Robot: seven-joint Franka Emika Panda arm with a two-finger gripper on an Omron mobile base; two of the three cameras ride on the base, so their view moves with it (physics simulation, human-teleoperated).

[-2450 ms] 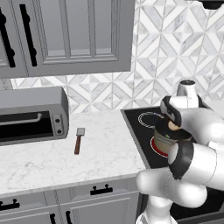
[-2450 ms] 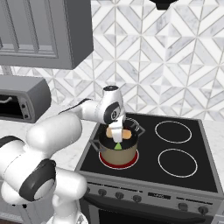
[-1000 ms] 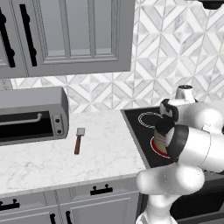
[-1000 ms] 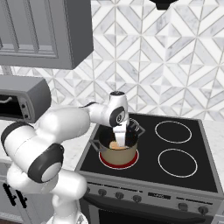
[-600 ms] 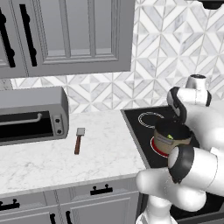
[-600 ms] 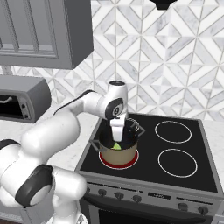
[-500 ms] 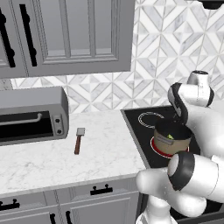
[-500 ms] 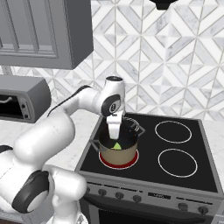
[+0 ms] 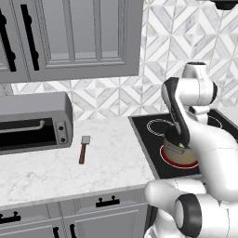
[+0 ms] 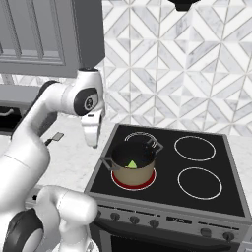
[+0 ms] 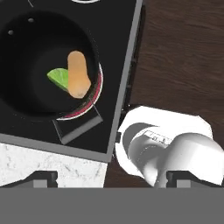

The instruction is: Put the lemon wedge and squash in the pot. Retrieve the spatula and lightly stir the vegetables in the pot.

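The squash [image 11: 78, 75] lies inside the pot [image 10: 132, 170], with the lemon wedge [image 11: 59, 78] touching it at 9 o'clock in the hand view. The pot stands on a red glowing burner [image 10: 134, 181] of the black stove [image 10: 206, 202]. The gripper [image 10: 92, 142] hangs beside the pot, at 10 o'clock from it in the right base view, jaws wide apart and holding nothing. The spatula [image 9: 83, 149] lies on the marble counter [image 9: 51, 172], well apart from the pot, near the toaster oven [image 9: 32, 122] at its 10 o'clock. Nothing lies between spatula and stove.
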